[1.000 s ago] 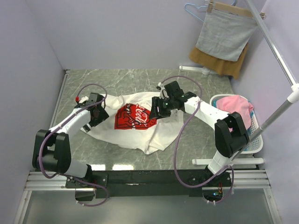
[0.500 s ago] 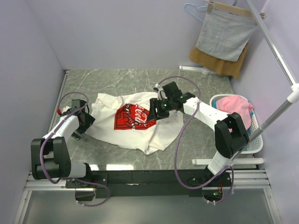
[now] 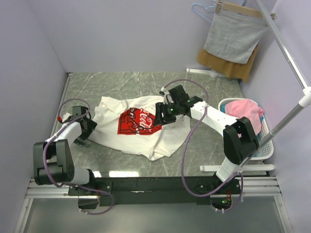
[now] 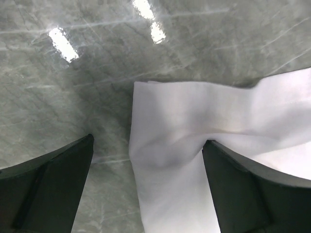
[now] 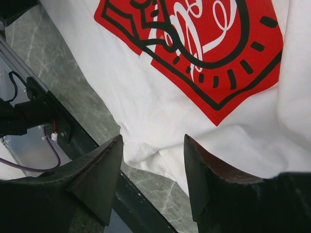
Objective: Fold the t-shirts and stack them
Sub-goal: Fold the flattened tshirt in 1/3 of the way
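Note:
One white t-shirt (image 3: 146, 138) lies spread but rumpled on the marble table, its red square print (image 3: 138, 121) facing up. At the shirt's left sleeve, low over the table, my left gripper (image 3: 86, 127) is open wide. In the left wrist view the sleeve (image 4: 194, 116) lies flat between the fingers (image 4: 53, 179), ungripped, and the left gripper (image 4: 148, 141) holds nothing. My right gripper (image 3: 163, 114) hovers over the print's right edge. In the right wrist view the right gripper (image 5: 153, 141) is open above the print (image 5: 214, 53) and the white hem, holding nothing.
A white basket (image 3: 266, 138) with pink cloth (image 3: 243, 109) stands at the table's right edge. A grey cloth (image 3: 233, 34) and a mustard-brown cloth (image 3: 228, 68) hang on hangers at the back right. A slanted metal pole (image 3: 291, 63) crosses the right side.
My left gripper has drawn back to the left and nearer, off the shirt's shoulder to the sleeve's end. The right gripper has stayed in place over the print.

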Motion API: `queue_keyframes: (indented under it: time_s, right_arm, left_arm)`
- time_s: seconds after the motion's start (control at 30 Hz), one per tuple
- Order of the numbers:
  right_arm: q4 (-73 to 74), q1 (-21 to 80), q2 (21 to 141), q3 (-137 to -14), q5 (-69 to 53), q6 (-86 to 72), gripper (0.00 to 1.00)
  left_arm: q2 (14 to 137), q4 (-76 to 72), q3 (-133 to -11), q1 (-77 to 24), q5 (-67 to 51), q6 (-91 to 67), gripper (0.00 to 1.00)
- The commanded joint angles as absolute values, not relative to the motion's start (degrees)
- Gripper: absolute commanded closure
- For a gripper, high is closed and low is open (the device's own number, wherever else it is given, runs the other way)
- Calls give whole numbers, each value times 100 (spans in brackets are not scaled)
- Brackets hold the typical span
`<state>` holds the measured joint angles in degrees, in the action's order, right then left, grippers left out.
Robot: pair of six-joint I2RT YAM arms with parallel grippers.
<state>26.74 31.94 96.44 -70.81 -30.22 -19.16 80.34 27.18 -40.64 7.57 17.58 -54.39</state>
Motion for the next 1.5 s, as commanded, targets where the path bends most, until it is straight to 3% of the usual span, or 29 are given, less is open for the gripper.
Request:
queue_keyframes:
  time_s: [0.0, 0.23, 0.53, 0.73, 0.8, 0.97, 1.07, 1.17, 1.2, 1.23, 1.47]
  right_arm:
    - [2689, 3252, 9580, -7128, -3023, -1784, 40]
    - [2707, 3270, 9756, -7154, -3050, -1758, 40]
    - [2742, 3270, 9730, -7181, -2997, -1731, 40]
    - [2821, 3278, 9703, -7198, -2918, -1679, 40]
    - [2847, 3278, 9703, -7207, -2874, -1679, 40]
    - [2874, 3278, 9703, -7207, -2821, -1661, 40]
    - [2892, 3278, 9712, -7190, -2804, -1670, 40]
    - [2874, 3287, 9703, -7111, -2768, -1687, 40]
    - [2839, 3278, 9677, -7058, -2777, -1714, 40]
    - [2830, 3278, 9668, -6953, -2864, -1731, 40]
    - [2584, 3340, 9545, -6223, -2980, -1916, 43]
  left_arm:
    - [7264, 1804, -3552, 826, 1452, -5687, 0]
    - [6162, 1388, -3164, 826, 1441, -5757, 0]
    - [6714, 1644, -3050, 861, 1626, -6117, 1]
    - [7005, 1556, -2936, 914, 1591, -6319, 9]
    - [7040, 1512, -2901, 967, 1600, -6346, 19]
    - [7206, 1389, -2821, 1098, 1538, -6302, 33]
    - [7452, 1266, -2821, 1099, 1459, -6223, 51]
    - [7724, 1126, -2830, 1107, 1372, -6109, 76]
    - [7795, 1082, -2839, 1116, 1328, -6082, 91]
    - [7866, 994, -2874, 1108, 1249, -6056, 99]
    - [7473, 1368, -3190, 1107, 827, -5345, 99]
